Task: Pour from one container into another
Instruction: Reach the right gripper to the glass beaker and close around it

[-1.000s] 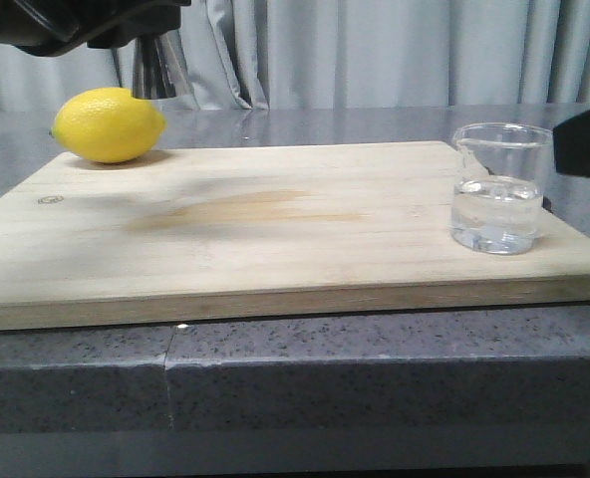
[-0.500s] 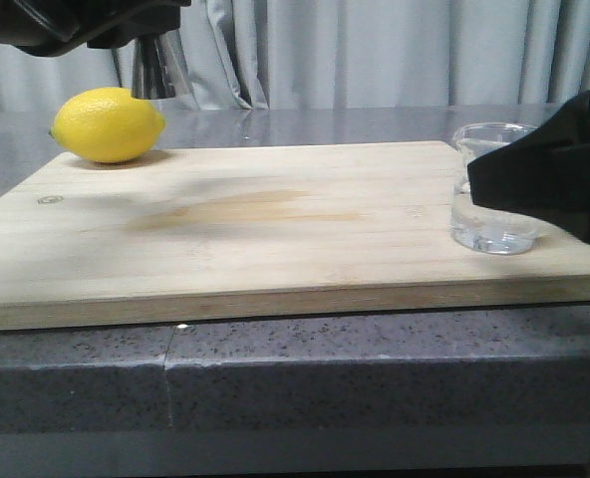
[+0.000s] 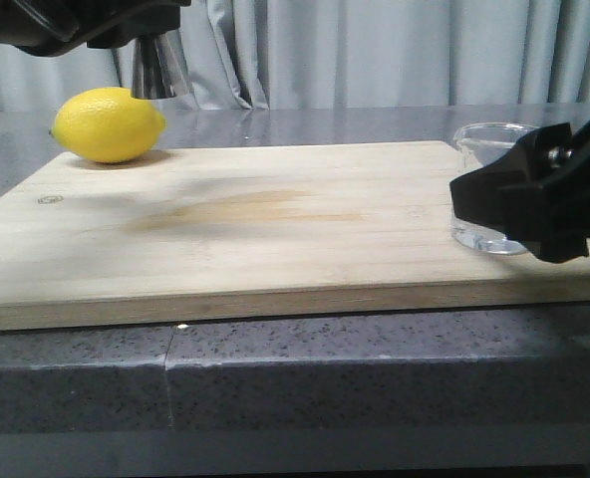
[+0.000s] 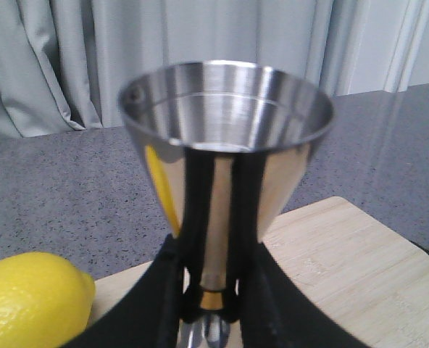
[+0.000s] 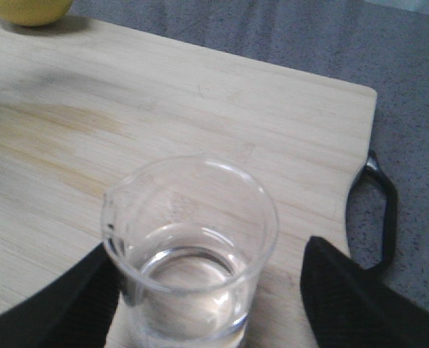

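Observation:
The clear glass beaker [image 5: 193,254], holding some clear liquid, stands upright near the right end of the wooden board [image 3: 275,229]. My right gripper [image 5: 207,264] is open around it: one finger [image 5: 55,304] sits close against its side, the other [image 5: 352,297] stands apart. In the front view the right gripper [image 3: 519,204] hides most of the beaker [image 3: 486,134]. My left gripper [image 4: 213,217] is shut on the narrow waist of the steel jigger [image 4: 225,109] and holds it upright above the board's far left corner. Of this the front view shows the jigger [image 3: 158,65].
A yellow lemon [image 3: 108,124] lies on the board's far left corner, below the held jigger. The board has a black handle loop [image 5: 381,210] at its right end. Grey stone counter [image 3: 275,378] surrounds the board, with curtains behind.
My right gripper has come in from the right edge toward the left and now straddles the beaker, covering most of it in the front view. The left arm and jigger have not moved.

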Tool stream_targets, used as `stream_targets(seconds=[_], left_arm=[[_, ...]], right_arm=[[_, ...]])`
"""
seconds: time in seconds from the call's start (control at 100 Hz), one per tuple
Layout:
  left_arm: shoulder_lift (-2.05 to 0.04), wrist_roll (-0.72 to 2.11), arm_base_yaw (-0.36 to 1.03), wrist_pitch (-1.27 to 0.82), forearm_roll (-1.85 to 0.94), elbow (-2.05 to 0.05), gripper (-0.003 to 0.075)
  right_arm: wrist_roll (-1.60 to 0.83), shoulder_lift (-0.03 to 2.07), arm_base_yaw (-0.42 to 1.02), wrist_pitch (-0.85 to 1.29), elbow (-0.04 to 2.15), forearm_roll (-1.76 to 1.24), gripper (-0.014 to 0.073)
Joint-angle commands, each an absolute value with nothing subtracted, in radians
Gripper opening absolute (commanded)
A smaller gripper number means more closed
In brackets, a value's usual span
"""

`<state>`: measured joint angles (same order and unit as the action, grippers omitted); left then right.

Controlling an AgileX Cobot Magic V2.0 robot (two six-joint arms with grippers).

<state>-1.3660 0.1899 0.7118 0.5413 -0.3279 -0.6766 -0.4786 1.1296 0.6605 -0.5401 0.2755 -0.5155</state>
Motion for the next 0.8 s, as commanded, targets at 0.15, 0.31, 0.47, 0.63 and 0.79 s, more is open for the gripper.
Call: stream_targets(seconds=[0.15,0.31,0.47,0.63,0.79], left_arm=[[-1.33,0.18,0.72,0.619,-0.32,-0.71,-0.0019],[-1.33,0.18,0.72,0.619,-0.32,-0.71,-0.0019],[-1.33,0.18,0.72,0.619,-0.32,-0.71,-0.0019],[-1.33,0.18,0.72,0.619,-0.32,-0.71,-0.0019],[-1.33,0.18,0.72,0.619,-0.32,-0.71,-0.0019]], right_arm=[[-0.481,1.125,0.662,-0.624,0.3,-0.476,0.0472],[-0.481,1.125,0.662,-0.624,0.3,-0.474,0.0471],[-0.481,1.125,0.662,-0.627,0.3,-0.474,0.0471],[-0.481,1.127,0.662,-0.645,0.3,-0.472,0.0471],[-0.478,1.127,0.662,-0.655,0.3,-0.467,0.0471]])
